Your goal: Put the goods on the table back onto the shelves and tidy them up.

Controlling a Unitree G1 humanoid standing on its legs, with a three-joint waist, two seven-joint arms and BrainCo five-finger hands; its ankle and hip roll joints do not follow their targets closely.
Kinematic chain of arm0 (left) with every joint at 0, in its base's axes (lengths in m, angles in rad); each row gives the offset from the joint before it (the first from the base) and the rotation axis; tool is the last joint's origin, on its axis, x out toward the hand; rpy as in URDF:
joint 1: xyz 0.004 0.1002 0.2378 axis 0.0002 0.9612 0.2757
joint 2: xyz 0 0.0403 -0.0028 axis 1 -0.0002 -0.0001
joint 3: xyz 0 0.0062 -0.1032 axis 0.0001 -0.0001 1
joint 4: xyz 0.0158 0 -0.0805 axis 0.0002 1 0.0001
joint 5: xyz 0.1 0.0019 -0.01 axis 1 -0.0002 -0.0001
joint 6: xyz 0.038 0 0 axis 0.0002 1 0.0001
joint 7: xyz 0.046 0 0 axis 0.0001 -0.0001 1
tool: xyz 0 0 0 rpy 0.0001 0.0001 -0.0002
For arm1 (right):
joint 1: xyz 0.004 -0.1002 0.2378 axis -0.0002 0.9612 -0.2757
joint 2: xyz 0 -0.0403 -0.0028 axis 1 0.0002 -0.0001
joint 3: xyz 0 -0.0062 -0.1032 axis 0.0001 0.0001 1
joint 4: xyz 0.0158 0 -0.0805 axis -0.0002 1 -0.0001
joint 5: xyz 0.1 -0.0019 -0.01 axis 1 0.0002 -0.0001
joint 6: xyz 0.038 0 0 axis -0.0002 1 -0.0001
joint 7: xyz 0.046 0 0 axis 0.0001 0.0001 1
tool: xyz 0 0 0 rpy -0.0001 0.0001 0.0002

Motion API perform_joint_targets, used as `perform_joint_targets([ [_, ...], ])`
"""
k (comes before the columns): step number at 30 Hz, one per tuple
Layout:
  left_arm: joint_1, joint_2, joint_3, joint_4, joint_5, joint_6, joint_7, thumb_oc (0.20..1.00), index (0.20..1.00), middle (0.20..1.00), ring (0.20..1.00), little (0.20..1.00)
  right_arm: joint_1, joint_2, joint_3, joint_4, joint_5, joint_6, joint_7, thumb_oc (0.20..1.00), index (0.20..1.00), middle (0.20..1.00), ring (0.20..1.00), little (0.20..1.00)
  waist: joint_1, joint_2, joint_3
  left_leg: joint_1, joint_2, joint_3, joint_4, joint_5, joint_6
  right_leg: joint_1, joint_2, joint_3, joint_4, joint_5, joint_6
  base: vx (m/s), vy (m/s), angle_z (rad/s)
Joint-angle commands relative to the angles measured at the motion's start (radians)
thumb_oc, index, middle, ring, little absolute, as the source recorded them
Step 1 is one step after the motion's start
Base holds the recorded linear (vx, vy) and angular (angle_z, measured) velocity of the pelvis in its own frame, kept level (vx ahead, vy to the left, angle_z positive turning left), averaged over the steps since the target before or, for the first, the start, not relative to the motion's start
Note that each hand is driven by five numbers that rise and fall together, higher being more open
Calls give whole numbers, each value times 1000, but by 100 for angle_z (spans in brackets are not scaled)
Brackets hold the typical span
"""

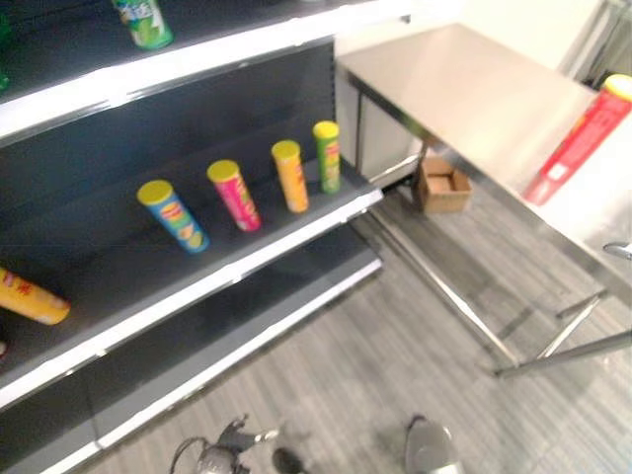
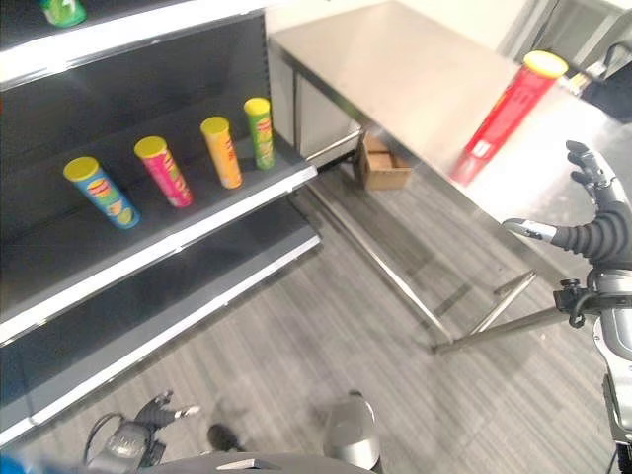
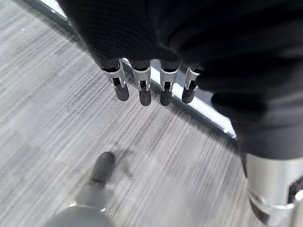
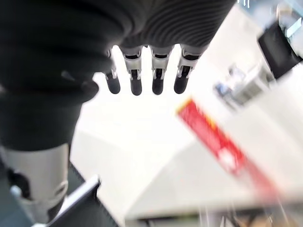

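Right robot hand (image 2: 592, 212): dark ribbed cover over back and wrist, silver fingers (image 4: 136, 75) with dark rounded tips, small dark screws and brackets at cuff, silver-grey cylindrical forearm below. Left robot hand (image 3: 151, 85): same dark ribbed cover, row of silver fingers, dark tips, silver-grey forearm tube beside it.
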Motion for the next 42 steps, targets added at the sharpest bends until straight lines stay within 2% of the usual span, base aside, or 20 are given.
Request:
perform_joint_targets([
  [1, -27, 5, 70, -25, -26, -13, 17, 1000, 1000, 1000, 1000, 1000, -40, -40, -76, 43, -57, -4, -61, 1000, 1000, 1000, 1000, 1000, 21, -33, -77, -51, 6, -26, 22, -89, -51, 82, -73, -9, 23, 141, 56, -138, -304, -86],
  [2, -28, 8, 80, -24, -31, -13, 23, 1000, 1000, 1000, 1000, 1000, -37, -44, -88, 55, -67, -3, -81, 1000, 1000, 1000, 1000, 1000, 33, -45, -80, -56, 26, -17, 31, -70, -68, 110, -57, -25, -31, 129, 56, -160, -343, -79],
  [4, -18, 17, 110, -37, -47, -13, 40, 1000, 1000, 1000, 1000, 1000, -44, -53, -107, 76, -74, -2, -113, 1000, 1000, 1000, 1000, 1000, 59, -56, -77, -64, 80, 6, 51, -39, -93, 131, -25, -70, -107, 52, 56, -187, -387, -37],
  [5, -6, 14, 135, -29, -51, -11, 49, 1000, 1000, 1000, 1000, 1000, -49, -54, -119, 94, -64, -3, -126, 1000, 1000, 1000, 1000, 1000, 77, -57, -66, -75, 126, 11, 77, -13, -120, 156, 17, -81, -168, -36, 41, -195, -447, -34],
  [9, 11, -3, 164, -8, -50, -4, 59, 1000, 1000, 1000, 1000, 1000, -3, -8, -165, 114, -35, -9, -158, 1000, 1000, 1000, 1000, 1000, 92, -38, -41, -86, 210, -12, 90, 75, -168, 175, 116, -63, -209, -86, -12, -94, -276, -32],
  [12, 37, -36, 174, 12, -59, -2, 61, 1000, 1000, 1000, 1000, 1000, -16, 48, -134, 118, -2, -10, -168, 1000, 1000, 1000, 1000, 1000, 104, -9, -12, -81, 229, -71, 84, 88, -168, 202, 175, -41, -266, -104, -39, -114, -230, -27],
  [14, 26, -57, 176, 35, -63, -2, 72, 1000, 1000, 1000, 1000, 1000, -44, 67, -72, 143, -20, 3, -183, 1000, 1000, 1000, 1000, 1000, 120, 1, 17, -108, 211, -151, 127, 91, -150, 203, 193, -26, -284, -90, -58, -222, -150, -50],
  [15, 21, -69, 169, 39, -68, -5, 74, 1000, 1000, 1000, 1000, 1000, -62, 75, -31, 158, -34, 16, -187, 1000, 1000, 1000, 1000, 1000, 140, 0, 34, -130, 175, -237, 155, 88, -141, 200, 194, -6, -285, -86, -65, -309, -159, -78],
  [16, 22, -84, 155, 51, -69, -9, 74, 1000, 1000, 1000, 1000, 1000, -84, 91, 23, 156, -50, 28, -175, 1000, 1000, 1000, 1000, 1000, 155, -9, 48, -151, 79, -381, 196, -3, -108, 191, 185, 24, -285, -73, -72, -242, -163, -94],
  [17, 24, -90, 149, 58, -69, -12, 71, 1000, 1000, 1000, 1000, 1000, -97, 103, 54, 152, -55, 27, -165, 1000, 1000, 1000, 1000, 1000, 164, -9, 50, -147, 16, -442, 209, -65, -88, 181, 181, 42, -285, -63, -74, -191, -143, -131],
  [18, 21, -101, 128, 67, -63, -17, 68, 1000, 1000, 1000, 1000, 1000, -144, 106, 109, 169, -57, 26, -161, 1000, 1000, 1000, 1000, 1000, 177, -8, 52, -143, -102, -519, 261, -166, -56, 165, 180, 77, -282, -50, -80, -81, -68, -139],
  [19, 20, -101, 129, 67, -63, -17, 68, 1000, 1000, 1000, 1000, 1000, -147, 105, 110, 171, -57, 26, -161, 1000, 1000, 1000, 1000, 1000, 176, -9, 51, -147, -104, -519, 262, -164, -55, 162, 178, 77, -282, -49, -79, -68, -41, -151],
  [21, 13, -107, 107, 69, -59, -19, 66, 1000, 1000, 1000, 1000, 1000, -181, 108, 144, 189, -55, 28, -163, 1000, 1000, 1000, 1000, 1000, 187, -1, 50, -165, -203, -564, 315, -220, -34, 148, 185, 102, -273, -47, -85, -21, 30, -73],
  [22, 5, -112, 90, 69, -56, -19, 64, 1000, 1000, 1000, 1000, 1000, -185, 116, 145, 187, -46, 27, -164, 1000, 1000, 1000, 1000, 1000, 177, 14, 42, -145, -216, -555, 283, -224, -24, 143, 197, 105, -268, -50, -86, 63, 141, -61],
  [23, -2, -115, 72, 75, -50, -17, 58, 1000, 1000, 1000, 1000, 1000, -191, 124, 143, 193, -48, 30, -171, 1000, 1000, 1000, 1000, 1000, 167, 37, 23, -92, -215, -531, 210, -219, -4, 140, 208, 114, -261, -56, -83, 75, 129, -39],
  [25, -11, -117, 66, 85, -46, -19, 60, 1000, 1000, 1000, 1000, 1000, -194, 128, 144, 199, -55, 33, -178, 1000, 1000, 1000, 1000, 1000, 161, 44, 13, -68, -216, -530, 165, -207, -3, 137, 207, 113, -256, -57, -81, 66, 114, -13],
  [27, -37, -103, 56, 83, -39, -22, 68, 1000, 1000, 1000, 1000, 1000, -201, 124, 140, 195, -68, 38, -186, 1000, 1000, 1000, 1000, 1000, 142, 44, -15, -38, -214, -519, 97, -183, -10, 133, 191, 104, -242, -62, -71, 114, 148, -9],
  [31, -42, -101, 53, 65, -56, -25, 77, 1000, 1000, 1000, 1000, 1000, -223, 121, 156, 201, -67, 39, -194, 1000, 1000, 1000, 1000, 1000, 142, 42, -19, -20, -218, -514, 70, -179, -6, 127, 176, 110, -226, -62, -64, 50, 107, 6],
  [32, -65, -28, 70, 121, 84, 18, 35, 1000, 1000, 1000, 1000, 1000, -161, 147, 34, 250, -135, 72, -230, 1000, 1000, 1000, 1000, 1000, 137, 30, -39, -37, -128, -410, 86, -173, -38, 143, 183, 31, -287, -59, -66, 22, 77, 6],
  [42, -76, -32, 67, 66, 41, 7, 46, 1000, 1000, 1000, 1000, 1000, -163, 138, 46, 247, -158, 77, -228, 1000, 1000, 1000, 1000, 1000, 141, 23, -48, -19, -134, -411, 64, -173, -37, 150, 171, 29, -285, -56, -58, 16, 27, 3],
])
